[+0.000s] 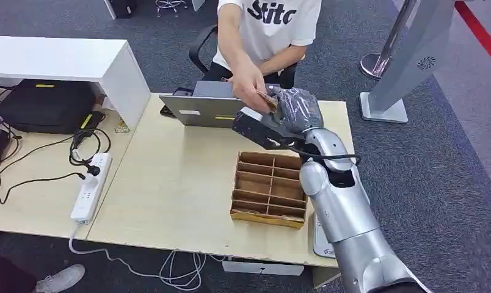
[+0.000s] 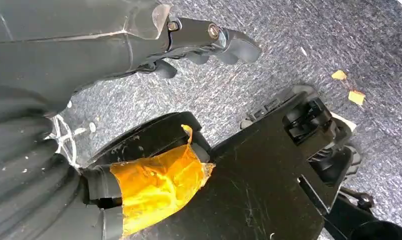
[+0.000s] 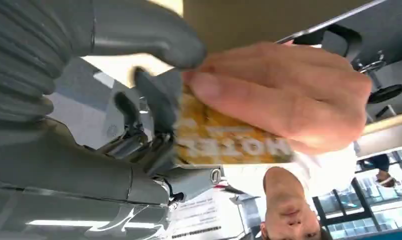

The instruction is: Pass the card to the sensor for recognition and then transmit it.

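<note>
Head view: right hand (image 1: pixel 292 108) raised beyond tray (image 1: pixel 269 189), at laptop (image 1: pixel 207 108); person's hand (image 1: pixel 250 82) meets it, card (image 1: pixel 266 99) barely visible between. One tray, one laptop, one power strip (image 1: pixel 91 186) left of tray.

Right wrist view: card (image 3: pixel 229 137) yellow, pinched by right hand's thumb and fingers (image 3: pixel 156 97), person's hand (image 3: pixel 284 95) gripping same card.

Left wrist view: left hand (image 2: pixel 204 42) over carpet, fingers curled, holding nothing.

Office setting. Grey carpet (image 1: pixel 450 152) underfoot; pale wood bench (image 1: pixel 170 183) carrying open laptop (image 1: pixel 200 110) just left of right robot hand (image 1: pixel 292 110); power strip (image 1: pixel 91 186) and cables far left; swivel chair (image 1: pixel 200 46) behind laptop.
</note>
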Controlling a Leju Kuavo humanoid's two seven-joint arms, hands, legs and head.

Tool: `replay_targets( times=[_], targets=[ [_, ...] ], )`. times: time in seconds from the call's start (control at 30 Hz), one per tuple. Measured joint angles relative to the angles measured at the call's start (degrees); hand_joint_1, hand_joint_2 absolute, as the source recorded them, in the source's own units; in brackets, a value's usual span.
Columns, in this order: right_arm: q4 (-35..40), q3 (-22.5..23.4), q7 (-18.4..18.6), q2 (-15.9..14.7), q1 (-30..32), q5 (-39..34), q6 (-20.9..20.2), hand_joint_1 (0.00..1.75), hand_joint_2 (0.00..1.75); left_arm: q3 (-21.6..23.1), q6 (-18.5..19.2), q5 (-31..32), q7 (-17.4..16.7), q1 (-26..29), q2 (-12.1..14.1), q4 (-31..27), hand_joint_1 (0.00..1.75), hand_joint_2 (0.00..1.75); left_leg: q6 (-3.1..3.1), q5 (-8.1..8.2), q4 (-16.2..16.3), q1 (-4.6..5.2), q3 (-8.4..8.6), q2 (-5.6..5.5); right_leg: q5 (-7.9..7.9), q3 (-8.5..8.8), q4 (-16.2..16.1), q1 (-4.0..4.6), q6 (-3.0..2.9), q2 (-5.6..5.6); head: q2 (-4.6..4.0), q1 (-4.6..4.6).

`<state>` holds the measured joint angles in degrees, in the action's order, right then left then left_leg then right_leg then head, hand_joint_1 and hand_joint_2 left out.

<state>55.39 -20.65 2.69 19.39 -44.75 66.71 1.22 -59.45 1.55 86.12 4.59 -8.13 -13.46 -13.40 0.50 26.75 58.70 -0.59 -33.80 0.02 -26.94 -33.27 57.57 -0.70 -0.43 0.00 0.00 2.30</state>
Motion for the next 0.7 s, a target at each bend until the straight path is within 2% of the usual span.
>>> replay_targets(
  times=[0.23, 0.43, 0.53, 0.7],
  targets=[
    [4.38, 0.04, -3.52, 0.59, 2.46, -3.53, -1.71, 0.00, 1.75, 0.02, -0.37, -0.59, 0.18, 0.06, 0.02, 0.00, 0.00, 1.75, 0.00, 0.00, 0.00, -0.01, -0.02, -0.05, -0.03, -0.01, 0.00, 0.00, 0.01, -0.05, 0.00, 0.00],
    [15.72, 0.52, -9.59, 0.57, 9.20, -17.19, -5.75, 0.00, 1.75, -0.11, -1.40, -2.80, 0.94, 0.55, 0.20, 0.00, 0.00, 1.75, -0.03, 0.04, 0.00, 0.00, -0.03, -0.07, -0.06, -0.01, -0.02, 0.00, 0.03, -0.06, 0.00, 0.00],
    [23.16, 0.26, -11.28, 0.02, 14.62, -18.82, -5.13, 0.00, 1.75, -0.26, -1.90, -3.78, 1.33, 1.01, 0.31, 0.00, 0.00, 1.75, -0.05, 0.06, 0.00, 0.00, -0.04, -0.07, -0.08, -0.02, -0.04, 0.00, 0.04, -0.07, 0.00, 0.00],
    [34.52, -2.76, -13.97, -3.32, 24.48, -14.80, -0.48, 0.00, 1.75, -1.25, -2.60, -5.01, 2.03, 1.81, 0.66, 0.00, 0.00, 1.75, 0.00, 0.18, 0.00, 0.00, -0.03, -0.05, -0.13, 0.00, -0.05, 0.00, 0.06, -0.05, 0.00, -0.02]
  ],
)
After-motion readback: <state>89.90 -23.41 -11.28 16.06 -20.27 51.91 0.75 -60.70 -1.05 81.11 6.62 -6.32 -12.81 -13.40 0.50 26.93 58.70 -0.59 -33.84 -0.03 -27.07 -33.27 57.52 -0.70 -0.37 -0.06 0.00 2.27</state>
